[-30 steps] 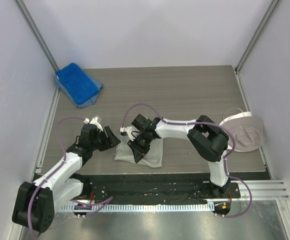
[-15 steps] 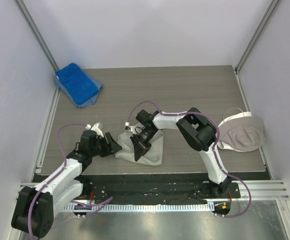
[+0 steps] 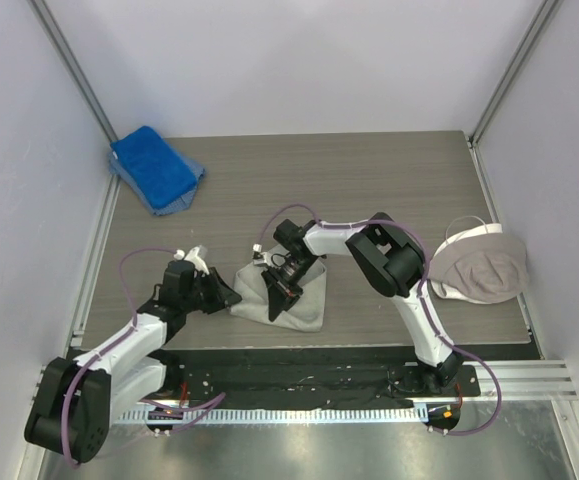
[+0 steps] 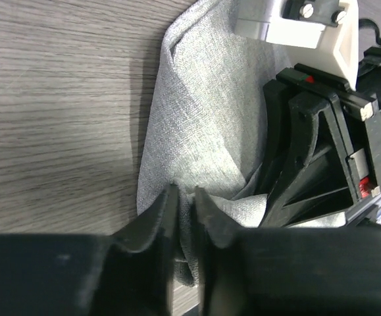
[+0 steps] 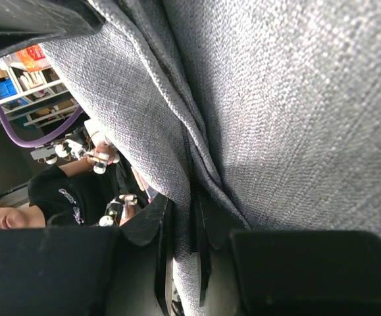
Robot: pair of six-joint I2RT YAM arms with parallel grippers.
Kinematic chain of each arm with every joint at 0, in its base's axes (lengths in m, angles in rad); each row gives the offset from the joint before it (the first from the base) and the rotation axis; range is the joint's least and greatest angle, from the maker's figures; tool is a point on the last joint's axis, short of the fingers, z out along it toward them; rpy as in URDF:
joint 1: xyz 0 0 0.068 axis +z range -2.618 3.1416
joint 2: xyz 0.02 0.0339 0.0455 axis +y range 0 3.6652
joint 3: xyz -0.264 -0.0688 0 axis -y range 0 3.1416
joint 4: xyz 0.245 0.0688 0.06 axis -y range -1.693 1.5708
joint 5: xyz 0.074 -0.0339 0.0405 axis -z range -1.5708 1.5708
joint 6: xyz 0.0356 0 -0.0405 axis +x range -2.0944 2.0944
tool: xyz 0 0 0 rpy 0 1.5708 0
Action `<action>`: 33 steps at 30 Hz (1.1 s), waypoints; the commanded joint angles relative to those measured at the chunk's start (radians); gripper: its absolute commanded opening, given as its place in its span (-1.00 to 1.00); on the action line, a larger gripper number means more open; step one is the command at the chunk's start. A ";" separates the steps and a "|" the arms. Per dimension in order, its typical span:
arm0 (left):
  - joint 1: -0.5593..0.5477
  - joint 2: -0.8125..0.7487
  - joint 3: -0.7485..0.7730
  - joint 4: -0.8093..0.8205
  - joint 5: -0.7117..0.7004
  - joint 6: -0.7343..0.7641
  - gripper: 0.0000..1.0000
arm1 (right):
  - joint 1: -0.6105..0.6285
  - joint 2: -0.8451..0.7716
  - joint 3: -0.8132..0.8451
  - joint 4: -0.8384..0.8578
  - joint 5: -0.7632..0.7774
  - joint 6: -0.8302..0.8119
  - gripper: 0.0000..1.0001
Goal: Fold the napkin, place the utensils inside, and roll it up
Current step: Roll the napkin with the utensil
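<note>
Grey wood-grain table [image 3: 389, 180], napkin [image 3: 307, 302] pinched at two points.
Napkin is bunched at the table's 6 o'clock; its 9 o'clock edge is clamped by left gripper [image 3: 231, 298], a middle fold nipped by right gripper [image 3: 275, 290].

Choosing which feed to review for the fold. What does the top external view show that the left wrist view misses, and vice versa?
Only top external: the blue towel at the far left and the beige cloth by the right wall. Only left wrist: the left fingers pinching a fold at the edge of the napkin. Both: the napkin, the wood-grain table, and the right fingers on the napkin.
</note>
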 commanded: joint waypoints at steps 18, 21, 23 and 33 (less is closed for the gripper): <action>0.003 0.072 0.042 -0.033 -0.032 0.002 -1.00 | 0.027 -0.423 -0.110 0.187 0.434 -0.023 0.31; 0.004 0.077 0.044 -0.033 -0.031 0.004 -0.99 | 0.104 -0.547 -0.223 0.259 0.635 -0.074 0.35; 0.004 0.077 0.044 -0.033 -0.031 0.005 -0.99 | 0.199 -0.627 -0.289 0.336 0.868 -0.109 0.39; 0.004 0.092 0.049 -0.033 -0.032 0.005 -1.00 | 0.405 -0.698 -0.521 0.638 1.298 -0.186 0.43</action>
